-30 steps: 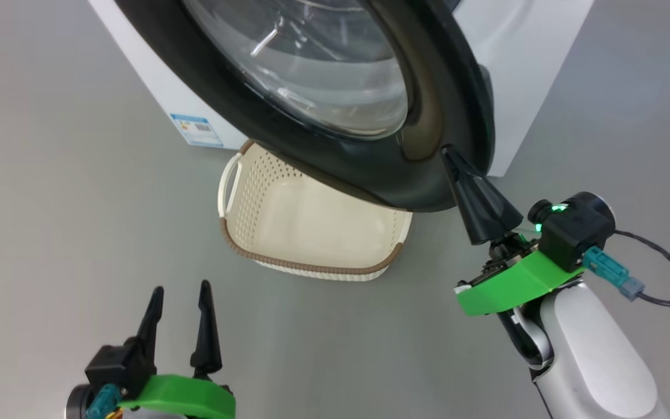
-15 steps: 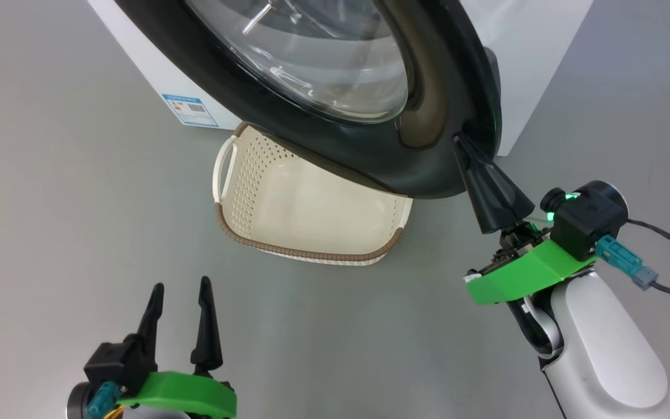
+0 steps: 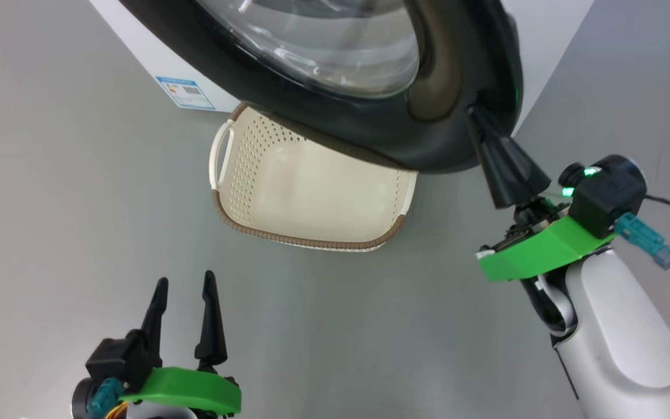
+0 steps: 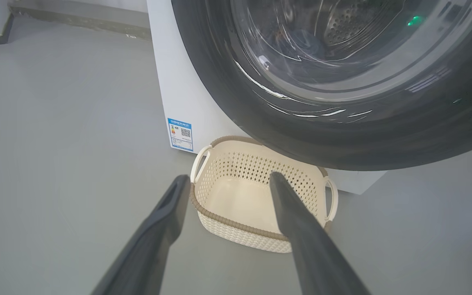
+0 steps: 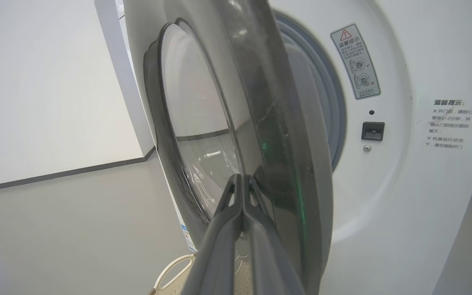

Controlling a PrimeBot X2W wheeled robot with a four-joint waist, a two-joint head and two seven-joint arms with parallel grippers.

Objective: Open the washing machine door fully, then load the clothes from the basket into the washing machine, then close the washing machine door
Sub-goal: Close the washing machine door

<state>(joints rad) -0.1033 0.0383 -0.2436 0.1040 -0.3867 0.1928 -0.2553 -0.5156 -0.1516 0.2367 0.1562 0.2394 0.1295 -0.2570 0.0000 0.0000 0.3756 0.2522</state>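
In the head view, the large round glossy black door (image 3: 341, 119) with its bulging clear glass window stands nearer to the big white front-loading washing machine (image 3: 154, 58) than it did a second ago. The strip of white front beyond the door's free edge has narrowed, even allowing for a slight shift of the camera. The right gripper (image 3: 477, 114), its two dark fingers pressed flat together with nothing between them, has travelled with that edge, tips against the rim. I judge that it is pushing the door shut, the last step of the task. The small cream-white perforated plastic basket (image 3: 312, 241) with a brown woven-look rim sits empty on the grey floor (image 3: 50, 233), just in front of the machine and partly under the door's lower edge. The left gripper (image 3: 186, 279) hangs well back from the machine, spread wide and holding nothing. In the left wrist view the basket's bare bottom shows again. The clothes (image 4: 303, 41) seem to be the dim blue shape in the drum behind the glass, though it is too blurred to be sure. In the right wrist view the door is seen almost edge-on and still ajar. A gap remains between it and the blue-grey rubber seal (image 5: 334, 106), and the dark latch slot (image 5: 373, 131) on the machine's front lies uncovered, so the door is not yet latched. Its black ring is shiny and mirrors green light, and the glass is clear and unbroken.
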